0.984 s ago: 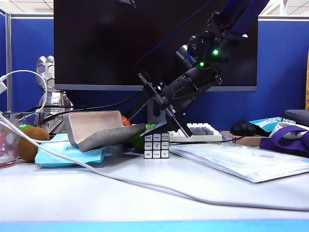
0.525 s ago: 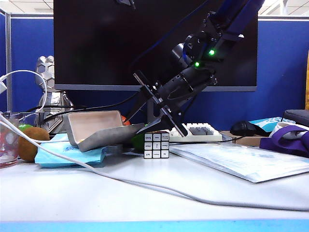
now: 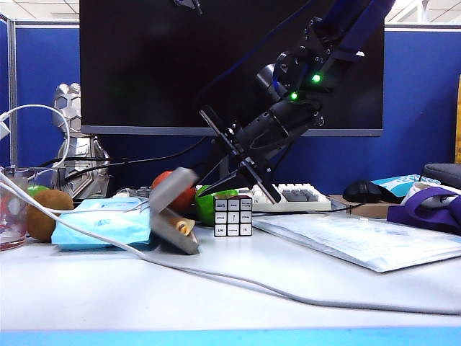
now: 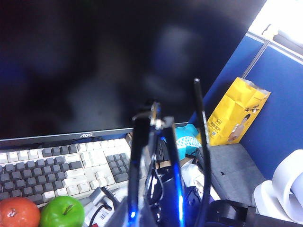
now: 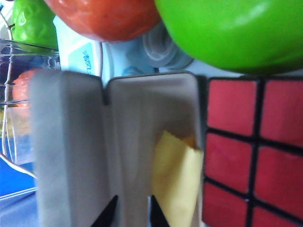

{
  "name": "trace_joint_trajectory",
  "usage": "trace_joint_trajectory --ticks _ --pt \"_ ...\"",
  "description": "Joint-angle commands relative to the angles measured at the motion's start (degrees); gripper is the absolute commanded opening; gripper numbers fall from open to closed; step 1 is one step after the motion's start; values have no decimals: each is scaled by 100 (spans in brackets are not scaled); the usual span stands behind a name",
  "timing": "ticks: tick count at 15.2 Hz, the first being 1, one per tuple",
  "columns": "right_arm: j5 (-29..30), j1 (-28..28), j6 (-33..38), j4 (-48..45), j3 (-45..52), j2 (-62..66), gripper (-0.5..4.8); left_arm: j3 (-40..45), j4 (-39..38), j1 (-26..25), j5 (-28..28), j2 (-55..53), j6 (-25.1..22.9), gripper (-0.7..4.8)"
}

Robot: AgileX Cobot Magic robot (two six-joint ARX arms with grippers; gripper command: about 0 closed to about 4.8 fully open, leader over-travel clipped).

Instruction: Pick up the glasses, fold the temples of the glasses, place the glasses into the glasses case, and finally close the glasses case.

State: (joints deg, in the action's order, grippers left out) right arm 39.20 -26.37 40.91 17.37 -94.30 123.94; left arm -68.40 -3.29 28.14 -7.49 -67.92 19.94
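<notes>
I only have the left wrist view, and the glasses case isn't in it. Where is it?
Observer: The glasses case lies tilted on the table, against the right end of the blue tissue packet.
Operator: Open?
Observer: Yes. The right wrist view shows its lid back and a yellow cloth inside.
Operator: And the right claw?
Observer: The right claw is low beside the case, just above the puzzle cube.

An open grey glasses case (image 5: 118,142) with a yellow cloth (image 5: 177,184) inside is seen beside a red-faced puzzle cube (image 5: 251,151), below a green apple (image 5: 236,28).
</notes>
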Motion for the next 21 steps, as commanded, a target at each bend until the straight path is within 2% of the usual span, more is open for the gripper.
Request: trace_joint_trajectory --ticks 1,3,5,7,9,10,13,16,18,21 --pt "345 -11 -26 -98 -20 -17 96 -13 44 2 -22 22 -26 -6" --pt "468 -11 -44 -87 -20 -17 159 -13 31 2 -24 22 -26 -6" --pt "439 39 -42 -83 -20 -20 168 -13 31 2 -24 22 -26 -6" --pt "452 188 -42 46 -22 -26 216 -13 31 2 -24 22 -26 -6" --pt "839 398 -42 63 -24 -44 239 -13 31 2 -24 22 -26 -6" --pt "1047 415 -39 -37 -28 -44 269 -13 31 2 -24 22 -26 -6" --pt "1261 214 -48 -208 -31 -42 279 -13 33 2 -22 22 -28 -6" --pt "1207 -55 -83 -415 -31 -42 278 -13 31 2 -24 22 -26 -6" --pt "1169 -92 -83 -428 -31 -42 255 -13 31 2 -24 22 -26 -6" --pt "1176 -92 -85 -435 -31 -42 105 -13 31 2 -24 22 -26 -6"
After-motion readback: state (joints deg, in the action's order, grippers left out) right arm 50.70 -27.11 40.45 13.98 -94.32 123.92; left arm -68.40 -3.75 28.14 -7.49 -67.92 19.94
